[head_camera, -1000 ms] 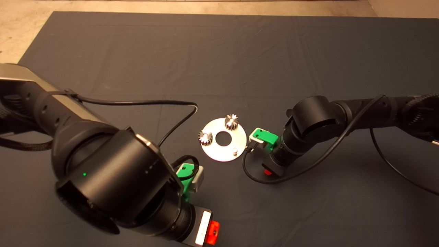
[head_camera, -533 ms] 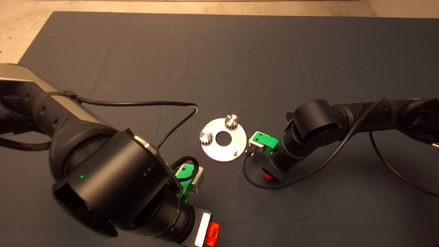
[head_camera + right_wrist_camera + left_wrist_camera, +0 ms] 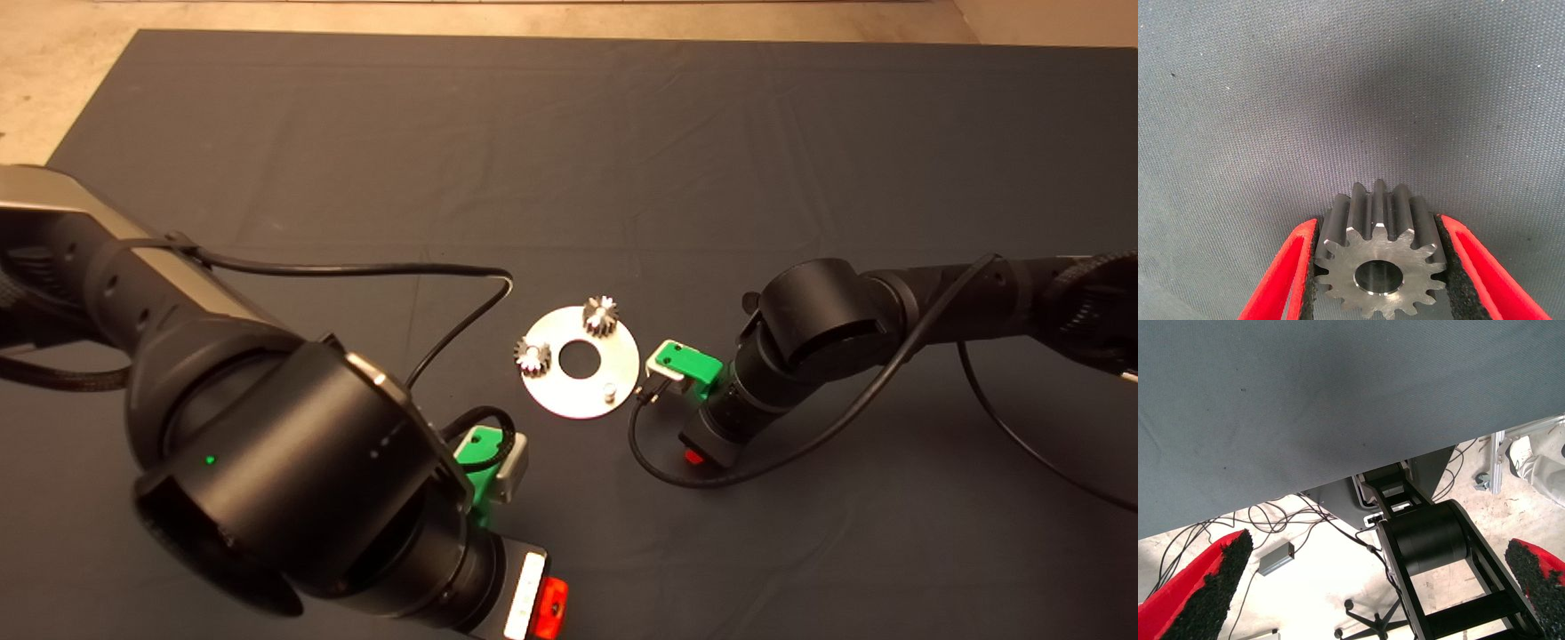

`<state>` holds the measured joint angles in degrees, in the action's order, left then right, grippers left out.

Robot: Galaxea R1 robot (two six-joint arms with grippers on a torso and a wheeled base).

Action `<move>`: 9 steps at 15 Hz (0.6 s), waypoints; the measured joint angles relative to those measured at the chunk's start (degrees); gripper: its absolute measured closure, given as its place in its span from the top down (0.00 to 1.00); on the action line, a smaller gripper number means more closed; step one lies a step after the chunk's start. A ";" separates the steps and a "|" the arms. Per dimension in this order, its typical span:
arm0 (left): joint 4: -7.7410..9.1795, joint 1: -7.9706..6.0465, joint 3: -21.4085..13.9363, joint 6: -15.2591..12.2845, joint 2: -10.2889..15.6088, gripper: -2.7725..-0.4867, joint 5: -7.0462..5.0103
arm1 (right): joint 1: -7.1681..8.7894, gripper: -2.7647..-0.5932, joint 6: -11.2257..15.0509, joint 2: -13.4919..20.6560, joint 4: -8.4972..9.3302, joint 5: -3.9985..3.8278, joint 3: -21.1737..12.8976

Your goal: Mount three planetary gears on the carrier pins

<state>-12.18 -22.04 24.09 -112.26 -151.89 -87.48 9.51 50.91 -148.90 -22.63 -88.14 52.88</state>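
The right gripper point(image 3: 1377, 270) pinches the third planetary gear point(image 3: 1377, 257) by its toothed flanks, so the bore stays free to receive a pin. It hovers just beside the silver carrier plate point(image 3: 582, 387), near the one bare carrier pin point(image 3: 610, 389); probably low over the mat point(image 3: 569, 142), though the height is hard to judge. Two gears point(image 3: 600, 315) point(image 3: 532, 356) sit on their pins. The left gripper point(image 3: 1385, 587), spread wide and empty, waits at the lower left.

Planetary gears: two point(image 3: 601, 316) point(image 3: 532, 356) seated on my carrier plate point(image 3: 613, 356); third gear point(image 3: 1378, 270), dark steel, bore facing out, clamped between my right gripper point(image 3: 1378, 280) pads. One carrier pin point(image 3: 609, 389) bare.
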 joint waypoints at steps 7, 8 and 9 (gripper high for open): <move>-0.01 0.00 0.00 -0.32 0.00 0.99 0.00 | 1.63 0.22 0.41 -0.04 0.06 0.22 -0.22; 0.00 0.00 0.00 -0.37 0.00 0.99 0.00 | 2.27 0.22 0.41 -0.04 0.09 0.23 -0.22; -0.02 0.00 0.00 -0.37 0.00 0.99 0.00 | 2.80 0.22 0.44 -0.06 0.13 0.24 -0.22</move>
<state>-12.20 -22.04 24.09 -112.63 -151.89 -87.48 12.31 51.34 -148.96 -22.49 -87.89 52.66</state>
